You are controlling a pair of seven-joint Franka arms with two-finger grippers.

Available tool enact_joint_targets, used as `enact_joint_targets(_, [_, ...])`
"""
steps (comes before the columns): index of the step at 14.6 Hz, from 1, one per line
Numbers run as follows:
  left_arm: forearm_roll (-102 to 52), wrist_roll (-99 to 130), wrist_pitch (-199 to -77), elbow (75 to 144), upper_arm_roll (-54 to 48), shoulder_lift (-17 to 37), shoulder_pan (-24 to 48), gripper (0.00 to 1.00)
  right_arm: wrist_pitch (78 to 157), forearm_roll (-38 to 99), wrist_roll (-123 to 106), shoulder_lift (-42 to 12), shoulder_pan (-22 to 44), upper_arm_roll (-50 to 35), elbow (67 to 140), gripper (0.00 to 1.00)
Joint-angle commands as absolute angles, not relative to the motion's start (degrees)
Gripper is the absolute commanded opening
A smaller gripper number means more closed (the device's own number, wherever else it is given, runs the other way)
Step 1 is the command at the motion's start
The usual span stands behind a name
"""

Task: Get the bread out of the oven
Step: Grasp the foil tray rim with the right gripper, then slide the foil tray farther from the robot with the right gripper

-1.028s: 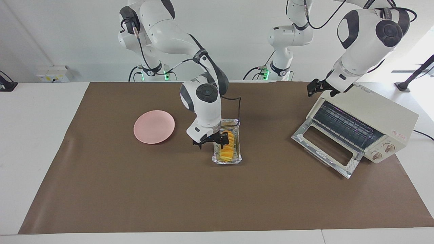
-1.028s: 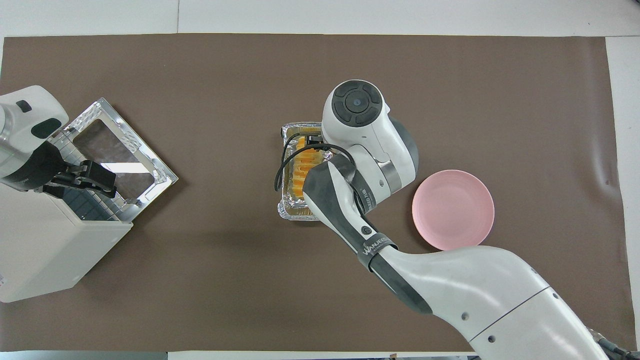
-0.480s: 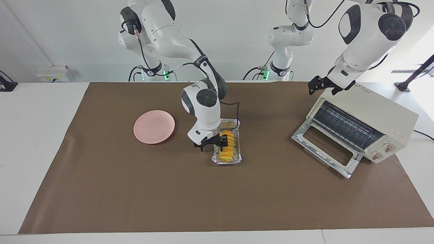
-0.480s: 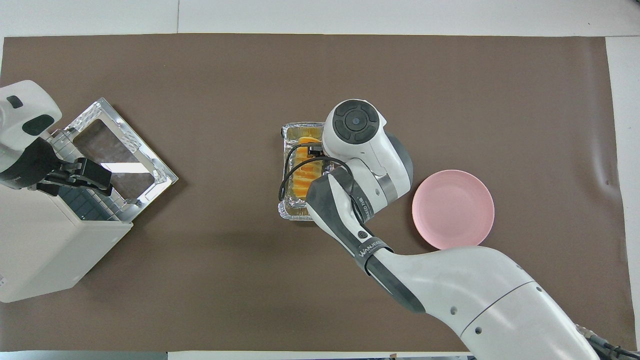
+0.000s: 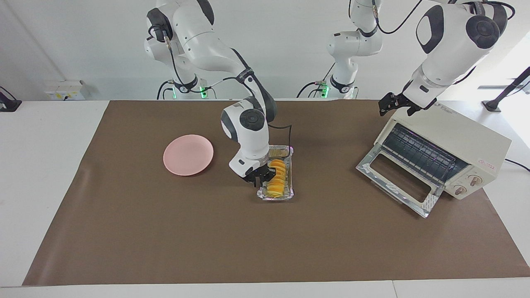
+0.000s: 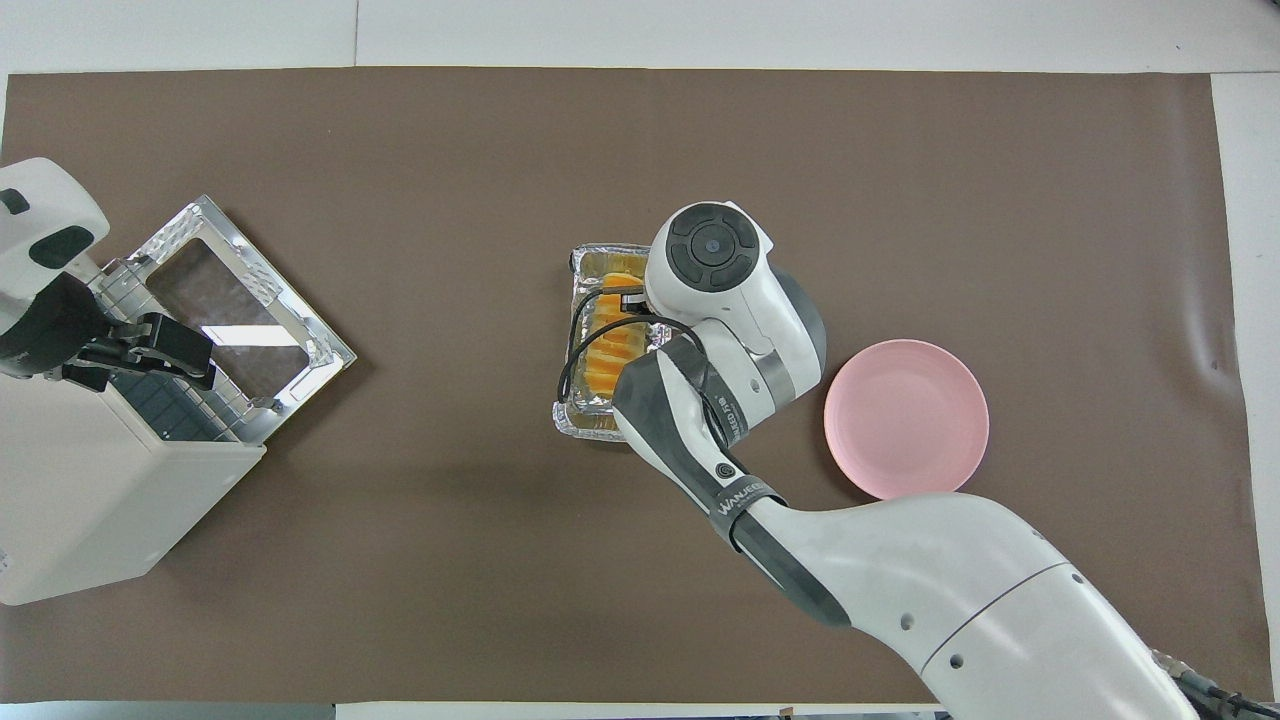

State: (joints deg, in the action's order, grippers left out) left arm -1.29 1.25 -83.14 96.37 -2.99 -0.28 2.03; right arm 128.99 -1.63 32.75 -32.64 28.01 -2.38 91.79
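Observation:
The bread (image 5: pixel 277 176), a golden-yellow sliced loaf, lies in a crinkled foil tray (image 5: pixel 278 198) on the brown mat at the middle of the table, outside the oven. My right gripper (image 5: pixel 259 179) is low at the tray's rim on the plate's side, shut on that rim. In the overhead view the right arm hides its fingers and part of the bread (image 6: pixel 612 340). The cream oven (image 5: pixel 463 136) stands at the left arm's end with its door (image 5: pixel 397 182) down and its rack bare. My left gripper (image 5: pixel 396 106) hangs open over the oven's top front edge.
A round pink plate (image 5: pixel 188 154) lies on the mat toward the right arm's end, beside the tray. The brown mat (image 5: pixel 207 240) covers most of the table. The oven's open door juts out over the mat toward the middle.
The right gripper's fingers have closed from wide apart onto the tray's rim, and the tray has turned slightly. The left gripper has risen a little over the oven.

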Motion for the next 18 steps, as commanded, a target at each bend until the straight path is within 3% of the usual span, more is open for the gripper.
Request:
enact_joint_targets(1, [-0.26,1.67,-82.71,96.59,-2.9,-1.23,2.11,1.0,129.9,-3.08,32.61,-31.46,27.6,-2.64,92.38,0.0])
enact_joint_targets(5, [-0.26,1.67,-82.79,96.68,-2.9,-1.23,2.11,1.0,124.65,-2.55,32.26,-32.6,26.02,-2.55,86.77,0.0])
enact_joint_targets(10, [-0.26,1.67,-82.79,96.68,-2.9,-1.23,2.11,1.0,112.51,-2.29,23.5,-38.13,18.12,-2.64,72.01,0.0])
enact_joint_targets(18, [-0.26,1.67,-82.79,96.68,-2.9,-1.23,2.11,1.0,113.64,1.85,-0.32,-40.77,2.47,-2.64,70.31,0.0])
